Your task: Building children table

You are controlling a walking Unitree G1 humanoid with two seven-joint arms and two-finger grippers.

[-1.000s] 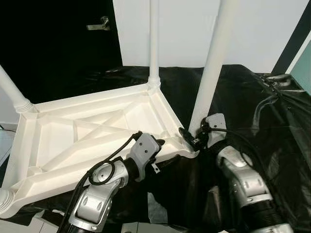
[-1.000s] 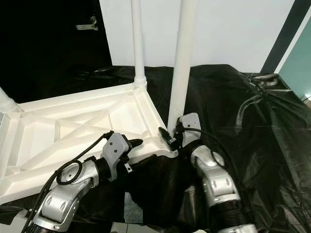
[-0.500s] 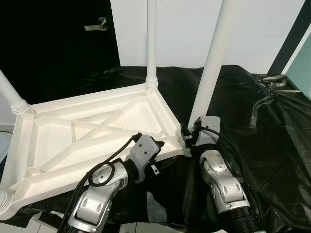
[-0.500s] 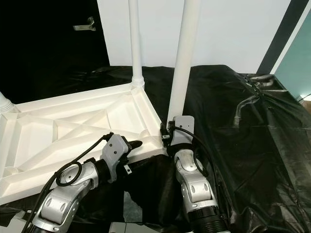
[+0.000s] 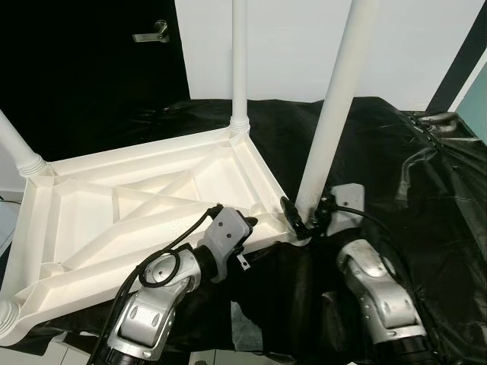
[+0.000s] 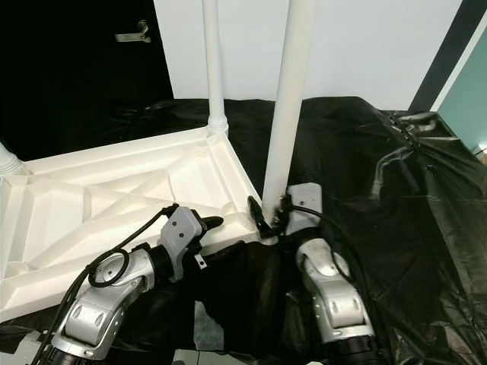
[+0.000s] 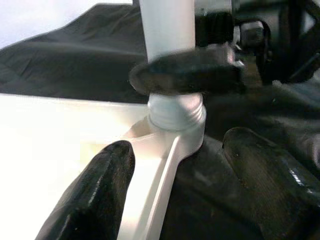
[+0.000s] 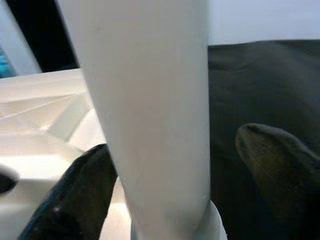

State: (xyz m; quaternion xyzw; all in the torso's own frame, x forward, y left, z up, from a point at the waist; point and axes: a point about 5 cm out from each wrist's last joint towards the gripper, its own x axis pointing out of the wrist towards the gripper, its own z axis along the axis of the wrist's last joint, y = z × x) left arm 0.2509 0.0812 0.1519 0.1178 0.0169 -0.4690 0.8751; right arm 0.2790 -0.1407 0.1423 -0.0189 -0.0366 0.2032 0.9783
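A black sheet [image 5: 426, 190] covers the bench in front of a white wall [image 5: 411, 46], with a dark door [image 5: 84, 68] and its handle [image 5: 152, 32] at the far left. An upturned white plastic table top [image 5: 137, 205] lies ribs-up on the sheet, its left corner running out of the picture. Legs stand from its corners: one cut off at the left edge [image 5: 17, 148], one at the far corner [image 5: 240, 68], and a thick near leg [image 5: 335, 114] rising out of frame at the corner nearest the robot. The left arm bends in low from the front, its left claw [image 7: 180, 195] spread wide at the table's near rim, one finger [image 7: 95, 190] over the white top and the other over the black sheet. The right arm reaches up from the lower right; the right claw [image 8: 165, 185] sits at the base of the near leg, fingers on either side of it, though whether they press it cannot be told. Open black sheet stretches to the right.
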